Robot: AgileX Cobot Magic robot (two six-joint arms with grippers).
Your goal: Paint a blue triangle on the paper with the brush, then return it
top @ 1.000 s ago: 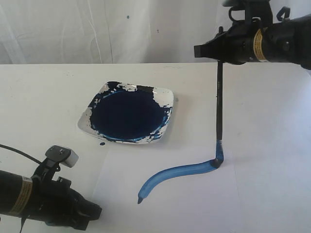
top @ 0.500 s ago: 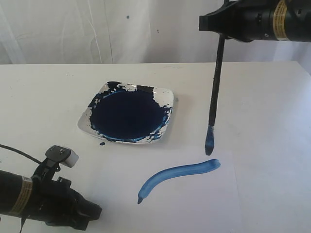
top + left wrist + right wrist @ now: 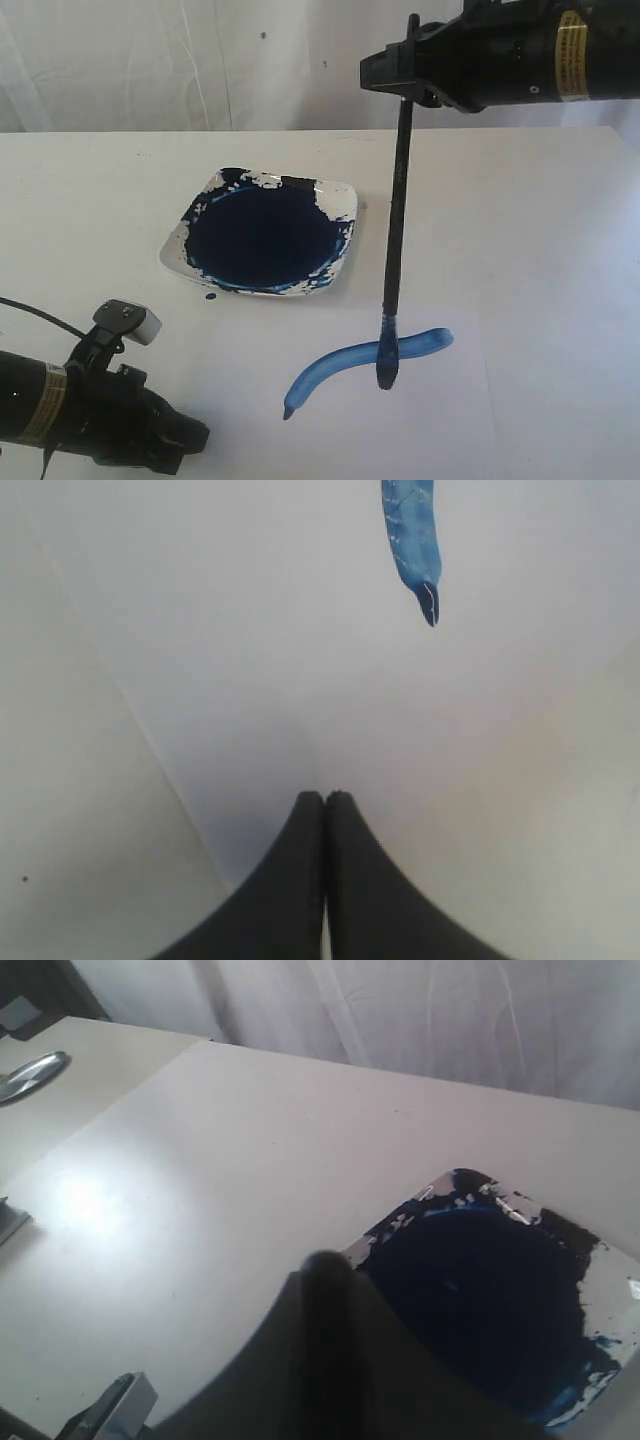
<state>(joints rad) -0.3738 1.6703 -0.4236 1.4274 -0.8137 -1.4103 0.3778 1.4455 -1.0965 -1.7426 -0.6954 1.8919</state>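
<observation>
While the right gripper (image 3: 400, 80) is clamped on the handle's upper part, the brush (image 3: 396, 200) hangs near-vertical, long axis top to bottom, leaning slightly. The blue-stained tip points down, directly below the gripper. In the exterior view the tip overlaps the curved blue stroke (image 3: 340, 362) on the paper (image 3: 420, 430); contact with the sheet can't be confirmed. There is only one stroke, with no closed triangle. The left gripper (image 3: 324, 800) has its fingers pressed together and holds nothing. It sits low over the paper's near corner, well apart from the stroke's end (image 3: 412, 530). The paint dish (image 3: 338, 205) sits beside the paper on a white table (image 3: 100, 200), with a white curtain (image 3: 150, 60) behind.
</observation>
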